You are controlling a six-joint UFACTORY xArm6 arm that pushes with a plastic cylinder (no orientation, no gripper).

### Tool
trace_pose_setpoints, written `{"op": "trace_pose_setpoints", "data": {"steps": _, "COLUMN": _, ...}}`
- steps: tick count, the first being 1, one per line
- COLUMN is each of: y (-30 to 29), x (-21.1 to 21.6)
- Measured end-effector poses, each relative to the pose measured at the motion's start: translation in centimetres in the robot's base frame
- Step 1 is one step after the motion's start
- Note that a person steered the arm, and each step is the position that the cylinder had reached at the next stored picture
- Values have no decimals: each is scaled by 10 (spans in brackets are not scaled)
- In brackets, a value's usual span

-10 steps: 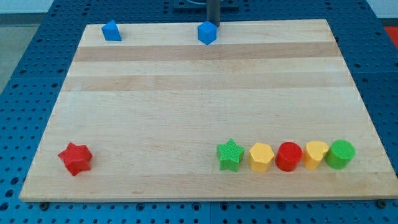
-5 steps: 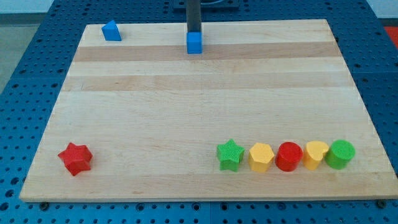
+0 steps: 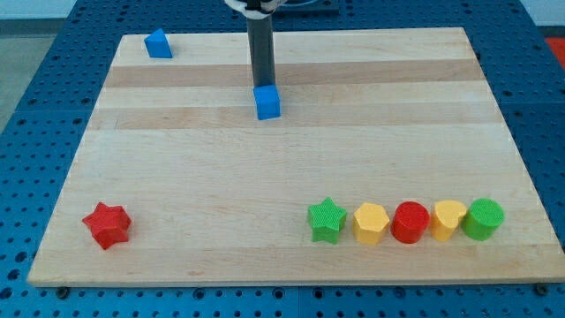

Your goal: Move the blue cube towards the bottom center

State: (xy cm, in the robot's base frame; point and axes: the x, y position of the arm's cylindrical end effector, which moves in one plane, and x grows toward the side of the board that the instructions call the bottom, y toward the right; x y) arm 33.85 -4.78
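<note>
The blue cube (image 3: 267, 102) sits on the wooden board (image 3: 177, 159) in its upper middle, a little left of centre. My tip (image 3: 262, 85) touches the cube's top side, with the dark rod rising straight toward the view's top. A second blue block (image 3: 158, 43), with a pointed top, sits in the board's top left corner, far from the tip.
A red star (image 3: 107, 224) lies at the bottom left. Along the bottom right stands a row: green star (image 3: 327, 220), yellow hexagon (image 3: 371, 223), red cylinder (image 3: 410, 222), yellow block (image 3: 448, 219), green cylinder (image 3: 484, 218).
My tip has pushed the blue cube from the board's top edge down toward the view's bottom and slightly left. The other blocks have not moved.
</note>
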Motion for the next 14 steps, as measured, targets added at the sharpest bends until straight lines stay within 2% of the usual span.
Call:
{"op": "trace_pose_setpoints", "data": {"steps": 2, "y": -10, "x": 39}}
{"op": "trace_pose_setpoints", "data": {"steps": 5, "y": 11, "x": 56}}
{"op": "trace_pose_setpoints", "data": {"steps": 11, "y": 11, "x": 162}}
{"op": "trace_pose_setpoints", "data": {"steps": 14, "y": 11, "x": 183}}
